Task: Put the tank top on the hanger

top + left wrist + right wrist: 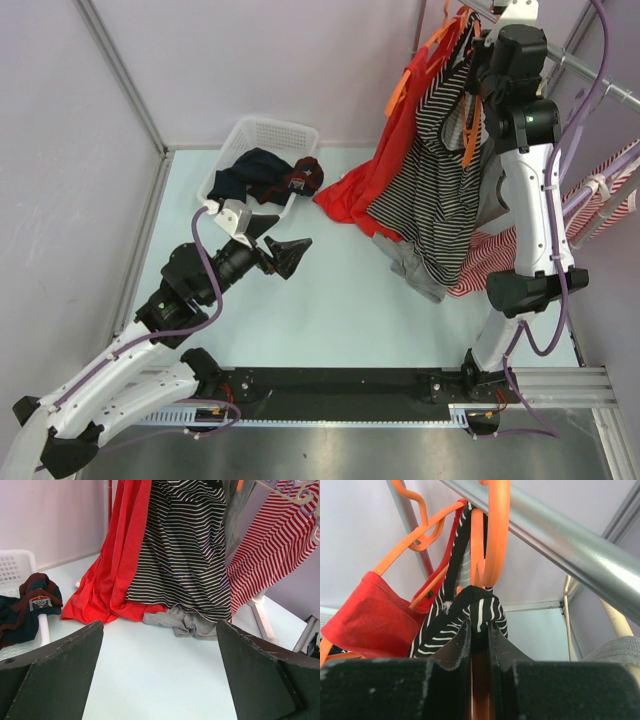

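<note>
- Pale blue table [330, 300] with lilac walls; a silver metal rail [560, 535] runs across at 1 o'clock in the top view.
- The black-and-white striped tank top [430, 190] hangs from the rail at 1 o'clock, its hem reaching the table.
- The slim orange plastic hanger [496, 540] has its hook over the rail, and a tank top strap is looped around its neck.
- The right gripper [479, 630] is raised at the rail. Its 2 fingers are nearly closed, pinching the orange plastic hanger, with striped strap fabric bunched just above the tips.
- The left gripper [290, 255] is well above the table, near the middle of the top view, with its fingers spread wide and nothing between them.
- A plain red garment [365, 185] on another orange hanger touches the tank top at its 9 o'clock side.
- A crumpled grey garment [415, 270] lies under the hem.
- A red-and-white striped garment [485, 260] is at 3 o'clock.
- A white plastic basket [262, 128] of dark clothes is at 11 o'clock.
</note>
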`<state>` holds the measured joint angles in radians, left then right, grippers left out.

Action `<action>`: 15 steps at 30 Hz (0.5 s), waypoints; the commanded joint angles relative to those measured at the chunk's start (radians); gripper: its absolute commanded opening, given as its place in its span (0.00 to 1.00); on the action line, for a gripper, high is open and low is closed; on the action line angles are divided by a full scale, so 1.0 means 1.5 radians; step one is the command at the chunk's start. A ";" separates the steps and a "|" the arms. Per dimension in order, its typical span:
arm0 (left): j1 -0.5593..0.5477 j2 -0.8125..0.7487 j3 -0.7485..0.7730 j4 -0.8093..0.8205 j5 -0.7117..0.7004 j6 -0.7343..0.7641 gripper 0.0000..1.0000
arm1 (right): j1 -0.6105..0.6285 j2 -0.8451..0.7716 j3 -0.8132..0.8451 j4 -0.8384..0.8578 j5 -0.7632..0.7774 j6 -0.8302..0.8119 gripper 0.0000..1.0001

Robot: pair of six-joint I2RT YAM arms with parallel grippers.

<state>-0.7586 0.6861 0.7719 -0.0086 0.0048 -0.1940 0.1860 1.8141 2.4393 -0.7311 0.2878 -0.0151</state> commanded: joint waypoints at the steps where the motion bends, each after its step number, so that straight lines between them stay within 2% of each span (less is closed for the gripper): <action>1: 0.006 -0.002 0.001 0.026 0.011 -0.013 1.00 | -0.004 -0.019 0.044 0.072 0.020 0.007 0.00; 15: 0.006 0.000 -0.002 0.031 0.021 -0.022 0.99 | -0.042 0.034 0.062 0.047 0.004 0.055 0.00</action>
<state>-0.7586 0.6872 0.7715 -0.0082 0.0158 -0.2100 0.1307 1.8446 2.4775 -0.7277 0.2890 0.0437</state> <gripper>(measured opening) 0.994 0.142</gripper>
